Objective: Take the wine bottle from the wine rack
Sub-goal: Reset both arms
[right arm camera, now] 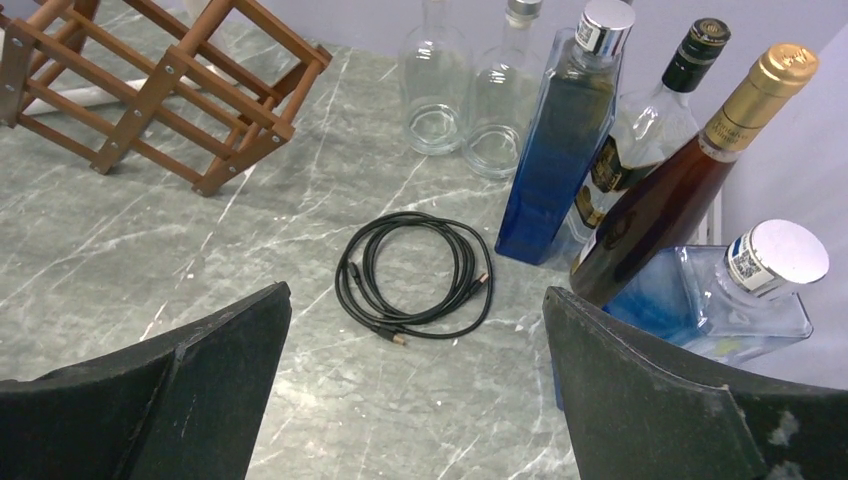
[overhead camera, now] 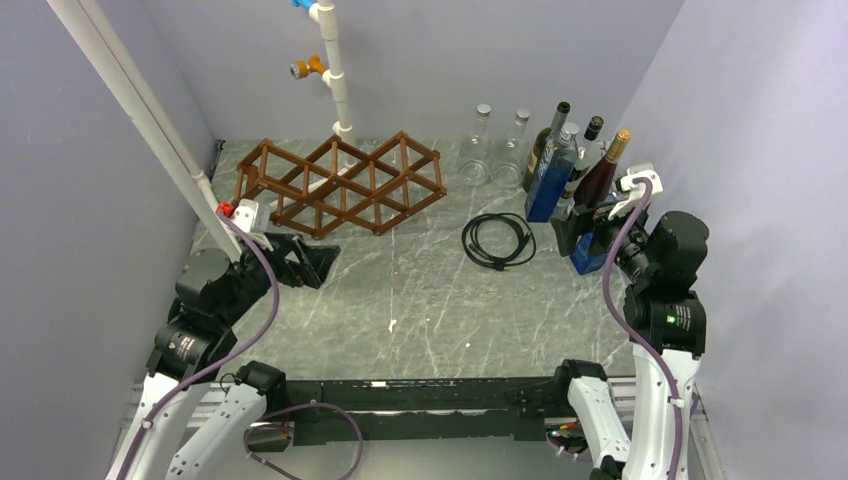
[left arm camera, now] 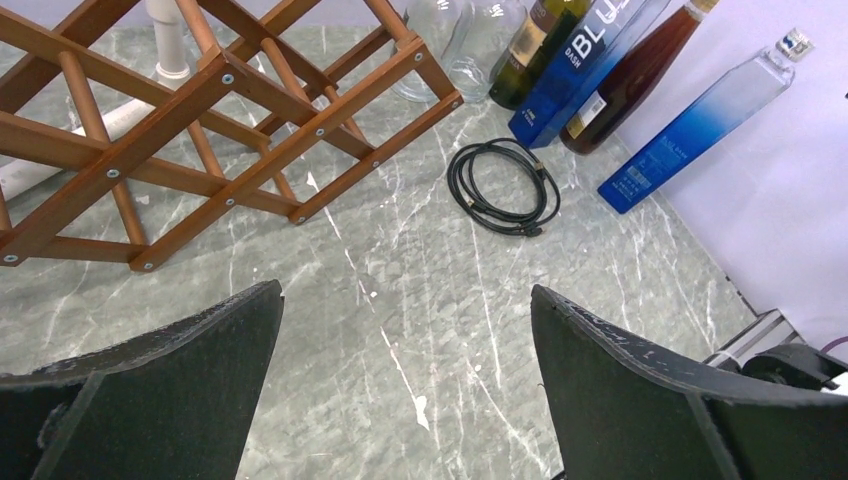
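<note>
A black cable (overhead camera: pixel 498 241) lies coiled on my grey marbled table (overhead camera: pixel 420 300), apart from everything else. Behind it, near the back wall, I see two clear glass bottles (overhead camera: pixel 478 158) side by side, with a tall blue bottle (overhead camera: pixel 553 178) just beside them. A white pipe (overhead camera: pixel 335 80) rises at the back, carrying an orange fitting (overhead camera: pixel 310 68).

This is a robotics lab test cell: plain walls (overhead camera: pixel 420 60) enclose a marble-pattern table (overhead camera: pixel 420 300) on three sides. The left arm (overhead camera: pixel 200 310) and right arm (overhead camera: pixel 665 300) mount on a rail (overhead camera: pixel 420 395) at the bottom of the frame, with staged bottles (overhead camera: pixel 548 185) and a wine rack (overhead camera: pixel 372 165) above.
</note>
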Controlling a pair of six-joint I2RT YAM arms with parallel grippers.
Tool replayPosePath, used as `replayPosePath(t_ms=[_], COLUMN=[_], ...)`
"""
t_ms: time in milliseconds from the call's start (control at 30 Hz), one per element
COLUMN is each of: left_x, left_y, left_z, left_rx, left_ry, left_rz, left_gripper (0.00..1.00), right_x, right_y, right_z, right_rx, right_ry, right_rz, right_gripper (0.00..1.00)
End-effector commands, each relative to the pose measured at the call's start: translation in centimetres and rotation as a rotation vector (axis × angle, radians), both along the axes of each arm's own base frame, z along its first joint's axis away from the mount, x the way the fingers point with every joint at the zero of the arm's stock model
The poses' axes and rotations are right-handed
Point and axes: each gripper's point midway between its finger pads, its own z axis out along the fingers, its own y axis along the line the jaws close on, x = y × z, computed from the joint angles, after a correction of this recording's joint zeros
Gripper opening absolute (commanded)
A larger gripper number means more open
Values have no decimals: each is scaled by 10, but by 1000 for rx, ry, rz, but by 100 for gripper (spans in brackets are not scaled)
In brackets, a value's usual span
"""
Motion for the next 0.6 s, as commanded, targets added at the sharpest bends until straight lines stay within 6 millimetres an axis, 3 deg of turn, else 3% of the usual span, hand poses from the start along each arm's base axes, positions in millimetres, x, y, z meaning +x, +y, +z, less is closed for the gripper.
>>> replayPosePath(t_ms=[0,300,567], left_x=[-2,-4,-6], left_y=[-5,-3,-3], left_z=[9,-4,-2], left_rx=[7,16,19], left_ry=[-63,-64,-76], left_rz=[-42,-39,-48], left_gripper=[99,99,99], right_x=[-2,-3,-4], right_y=[2,-1,-1], right_z=[4,7,2], right_rx=[32,36,9], right_ry=[-28,-38,-44], right_rz=[2,-10,3], right_gripper=[100,100,100])
